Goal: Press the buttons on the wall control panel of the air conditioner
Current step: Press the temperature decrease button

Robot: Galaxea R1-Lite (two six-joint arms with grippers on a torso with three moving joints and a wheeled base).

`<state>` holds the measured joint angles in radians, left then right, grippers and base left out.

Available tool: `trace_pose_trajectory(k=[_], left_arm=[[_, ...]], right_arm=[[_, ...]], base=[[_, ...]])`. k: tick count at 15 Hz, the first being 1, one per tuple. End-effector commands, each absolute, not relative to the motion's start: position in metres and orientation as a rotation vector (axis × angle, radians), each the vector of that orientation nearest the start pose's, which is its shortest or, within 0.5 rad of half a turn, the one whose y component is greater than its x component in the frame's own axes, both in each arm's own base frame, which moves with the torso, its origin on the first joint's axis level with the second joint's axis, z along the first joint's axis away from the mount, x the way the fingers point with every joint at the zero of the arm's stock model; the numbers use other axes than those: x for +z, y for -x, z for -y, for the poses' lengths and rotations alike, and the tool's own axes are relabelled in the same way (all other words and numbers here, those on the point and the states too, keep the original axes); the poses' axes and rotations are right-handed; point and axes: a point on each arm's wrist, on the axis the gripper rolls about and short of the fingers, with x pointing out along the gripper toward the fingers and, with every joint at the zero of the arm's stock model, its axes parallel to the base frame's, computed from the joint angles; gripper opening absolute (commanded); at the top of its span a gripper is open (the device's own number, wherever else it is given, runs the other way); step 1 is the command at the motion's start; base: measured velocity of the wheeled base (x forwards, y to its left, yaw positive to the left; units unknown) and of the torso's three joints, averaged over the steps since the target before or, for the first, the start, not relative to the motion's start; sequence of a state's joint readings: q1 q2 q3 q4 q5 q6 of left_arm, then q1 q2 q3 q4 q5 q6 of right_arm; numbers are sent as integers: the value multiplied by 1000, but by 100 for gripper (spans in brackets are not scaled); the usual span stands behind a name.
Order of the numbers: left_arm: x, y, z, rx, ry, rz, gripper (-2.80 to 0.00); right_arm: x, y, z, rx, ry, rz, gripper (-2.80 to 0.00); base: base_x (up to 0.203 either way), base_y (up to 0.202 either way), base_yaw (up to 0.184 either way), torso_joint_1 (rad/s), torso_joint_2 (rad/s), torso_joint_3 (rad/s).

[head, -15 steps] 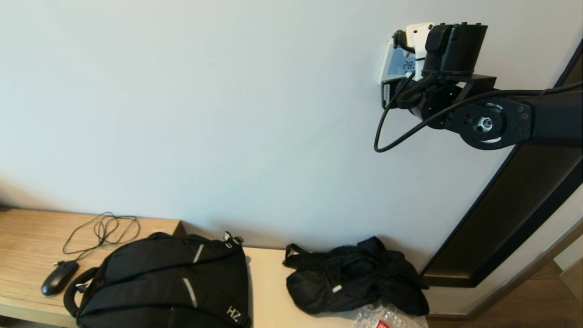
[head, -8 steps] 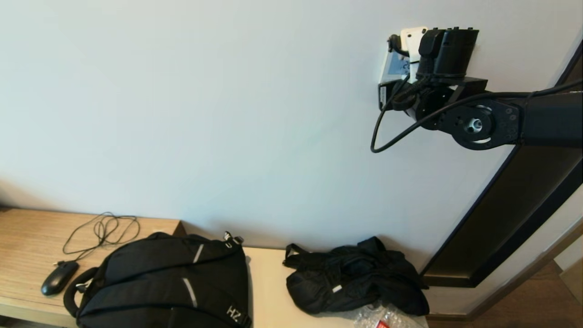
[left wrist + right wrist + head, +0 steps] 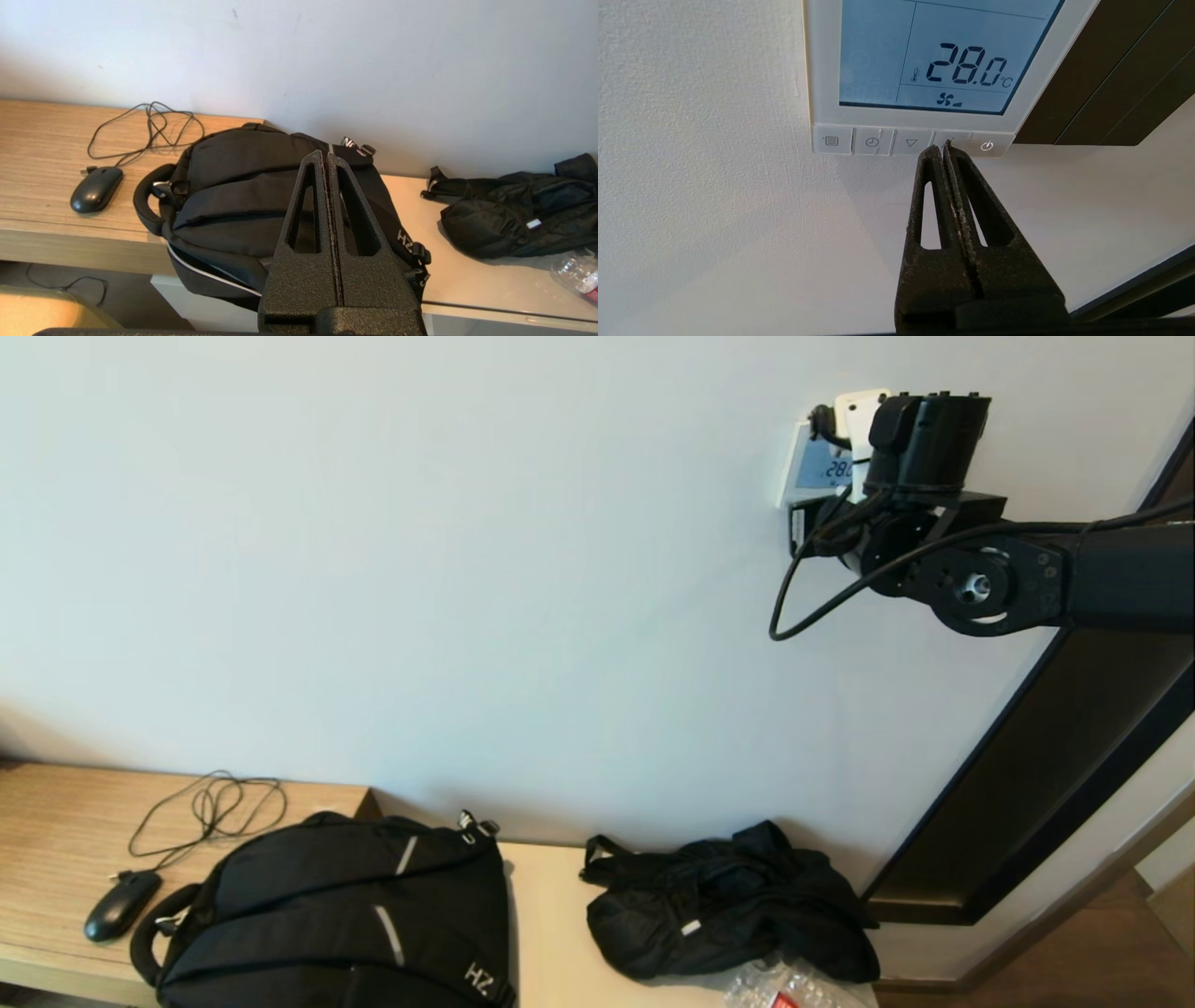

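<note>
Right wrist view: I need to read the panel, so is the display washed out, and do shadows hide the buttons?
Right wrist view: the backlit display reads 28.0 clearly, without glare; the shut right tool casts a soft shadow on the wall below the still-legible button row. Head view: the arm covers most of the panel.

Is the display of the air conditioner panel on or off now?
On. The display is lit blue and reads 28.0 °C with a fan symbol.

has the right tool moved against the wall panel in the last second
Yes. The shut right tool dipped slightly left, then returned right, uncovering the white backlit wall panel.
</note>
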<state>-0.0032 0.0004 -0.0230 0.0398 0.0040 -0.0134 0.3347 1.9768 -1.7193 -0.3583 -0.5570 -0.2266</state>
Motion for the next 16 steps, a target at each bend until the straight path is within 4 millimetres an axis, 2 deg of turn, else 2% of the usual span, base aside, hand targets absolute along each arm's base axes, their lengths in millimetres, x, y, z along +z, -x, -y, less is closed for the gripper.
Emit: trace_pose_trajectory(k=[1,16], left_arm=[[78,25,0,2,13,-17,-280],[78,25,0,2,14,-17,-280]], right_arm=[[311,-390,-124,-231,184,62,-280],[309,-397,-128,-228,183,67,-280]], base=[[0,0,0,0,0,0],[0,0,0,0,0,0]])
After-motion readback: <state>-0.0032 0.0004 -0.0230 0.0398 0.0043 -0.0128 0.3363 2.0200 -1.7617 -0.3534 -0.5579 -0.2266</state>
